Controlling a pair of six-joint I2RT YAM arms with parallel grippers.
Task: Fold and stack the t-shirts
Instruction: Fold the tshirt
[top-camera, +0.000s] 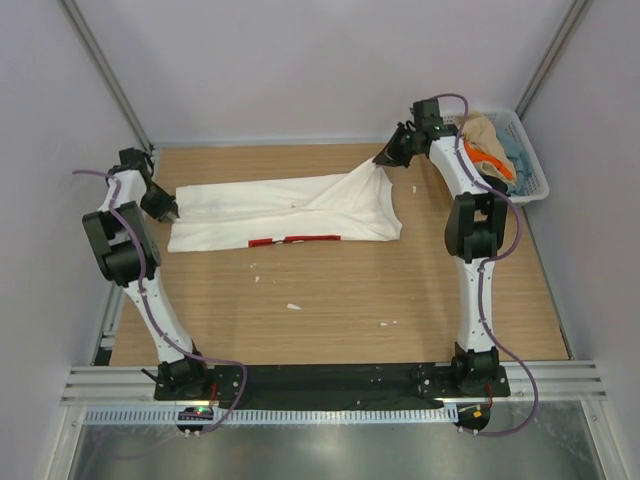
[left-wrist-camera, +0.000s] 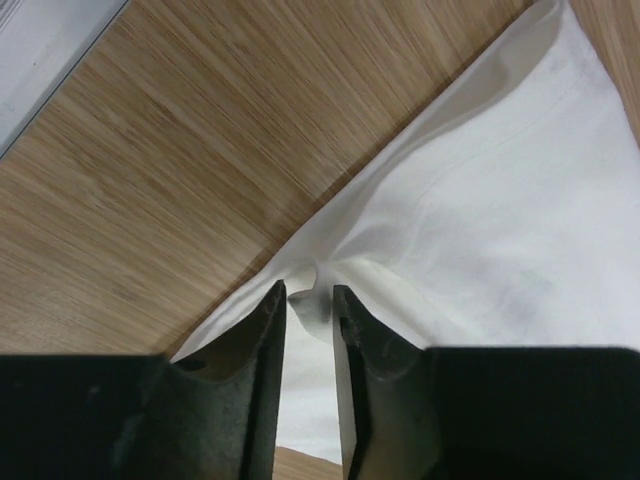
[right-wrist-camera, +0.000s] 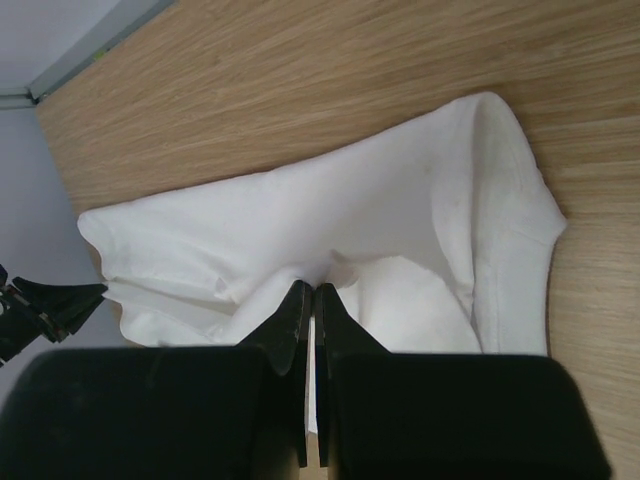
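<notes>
The white t-shirt (top-camera: 290, 210) lies stretched left to right across the far part of the table, with a strip of its red print (top-camera: 295, 240) along the near edge. My left gripper (top-camera: 172, 212) is slightly open around a small raised fold at the shirt's left end, low on the wood; in the left wrist view (left-wrist-camera: 309, 295) the cloth sits between the tips. My right gripper (top-camera: 385, 160) is shut on the shirt's far right corner and lifts it, so the cloth tents up; the right wrist view (right-wrist-camera: 313, 290) shows the pinch. Tan (top-camera: 480, 130), orange (top-camera: 492, 160) and pale blue (top-camera: 512, 150) shirts lie in the basket.
The white lattice basket (top-camera: 535, 185) stands at the back right, on the table's wooden top. A few small white scraps (top-camera: 293, 306) lie on the wood (top-camera: 330, 320) nearer the arm bases. Grey walls close in at left, right and back.
</notes>
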